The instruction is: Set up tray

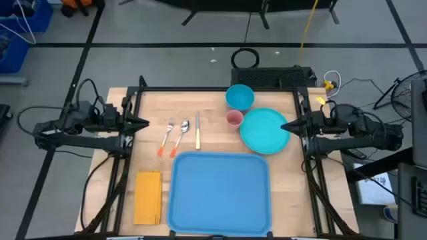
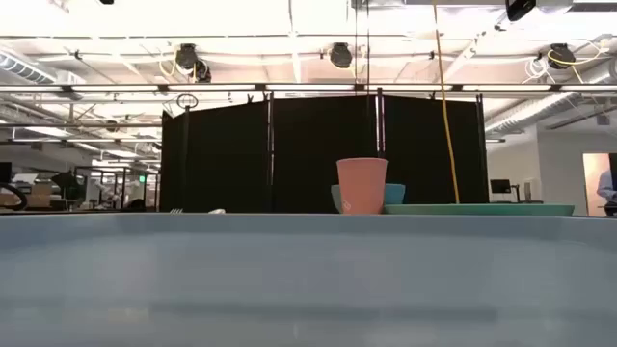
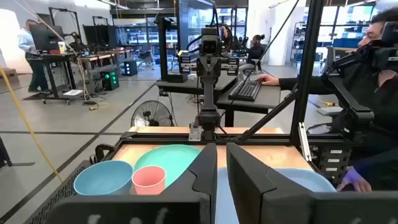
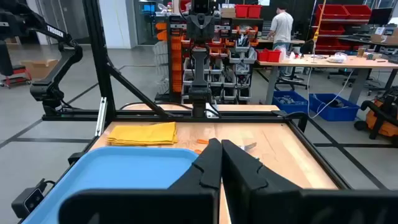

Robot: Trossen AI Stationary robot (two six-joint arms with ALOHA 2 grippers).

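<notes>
The blue tray (image 1: 221,191) lies flat at the 6 o'clock edge of the tabletop (image 1: 207,103) in the high view, its near rim just inside the frame. In the low view its wall fills the lower half, hiding most of the cutlery and most of the bowl (image 1: 239,97); only the pink cup (image 2: 362,185), the teal plate's (image 1: 265,131) edge, part of the bowl and the tips of the fork and spoon show above it. The left gripper (image 1: 143,123) waits at 9 o'clock, jaws slightly spread around nothing. The right gripper (image 1: 288,126) waits at 3 o'clock, over the plate's rim, jaws nearly pressed together. A folded yellow napkin (image 1: 148,197) lies just beside the tray at 8 o'clock.
</notes>
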